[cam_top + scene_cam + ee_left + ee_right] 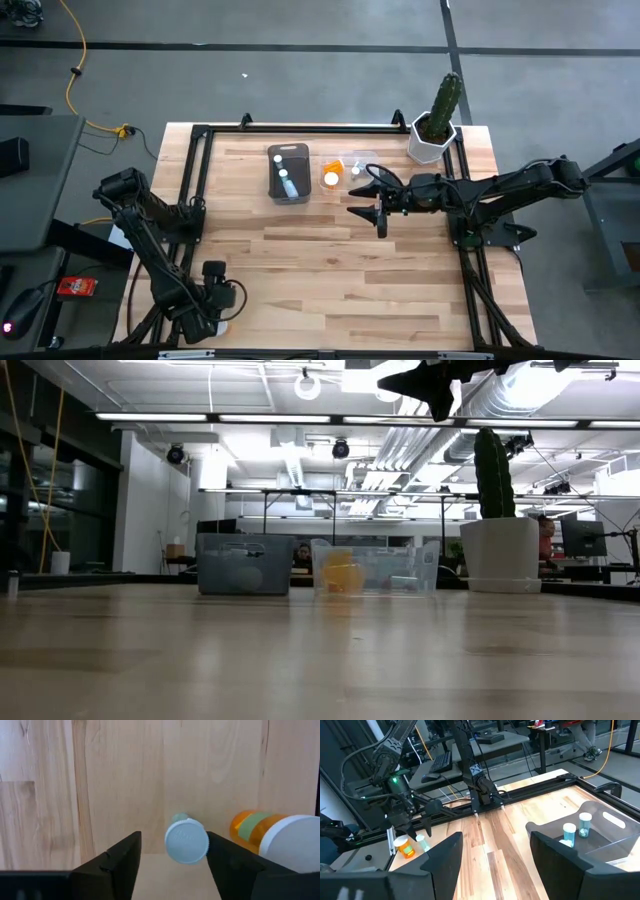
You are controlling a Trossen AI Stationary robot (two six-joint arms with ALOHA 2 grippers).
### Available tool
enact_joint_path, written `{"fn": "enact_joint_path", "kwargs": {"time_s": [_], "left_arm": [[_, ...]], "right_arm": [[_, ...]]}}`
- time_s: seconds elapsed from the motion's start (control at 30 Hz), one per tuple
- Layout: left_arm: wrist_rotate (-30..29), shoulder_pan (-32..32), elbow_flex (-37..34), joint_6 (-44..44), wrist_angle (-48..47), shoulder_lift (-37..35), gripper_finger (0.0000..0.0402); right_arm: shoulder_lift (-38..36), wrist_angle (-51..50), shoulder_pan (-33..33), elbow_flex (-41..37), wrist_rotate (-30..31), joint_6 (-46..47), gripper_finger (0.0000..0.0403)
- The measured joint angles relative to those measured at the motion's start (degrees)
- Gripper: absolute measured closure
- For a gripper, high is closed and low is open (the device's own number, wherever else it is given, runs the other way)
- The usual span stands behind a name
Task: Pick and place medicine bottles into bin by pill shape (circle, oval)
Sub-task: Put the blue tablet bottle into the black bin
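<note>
Left gripper (170, 865): half open, empty. Clear bottle (186, 839) between my fingers, standing cap-toward-me. Right gripper (378, 205) farther, open.

Wooden table (330, 270), pale planks, black frame rail along its edges. White pot (431, 143) with a tall green cactus (446, 97) stands at the far right corner. Grey floor around, crossed by a yellow cable (72, 60). Dark side table (35, 180) off the left. Ceiling strip lights (170, 416) and ducting in the room behind.
</note>
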Motion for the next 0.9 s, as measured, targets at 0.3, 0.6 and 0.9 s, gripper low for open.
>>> {"fn": "enact_joint_path", "kwargs": {"time_s": [0.3, 0.6, 0.9], "left_arm": [[-0.70, 0.00, 0.00, 2.42, 0.00, 0.00, 0.0235], [-1.20, 0.02, 0.00, 2.45, 0.00, -0.02, 0.0238], [0.14, 0.35, 0.00, 3.04, 0.04, 2.75, 0.0252]], "right_arm": [[0.01, -0.02, -0.02, 0.00, 0.69, -0.63, 0.0176], [0.01, -0.02, -0.02, 0.00, 0.76, -1.06, 0.0176], [0.01, 0.00, -0.02, 0.00, 0.81, -1.06, 0.0176]]}}
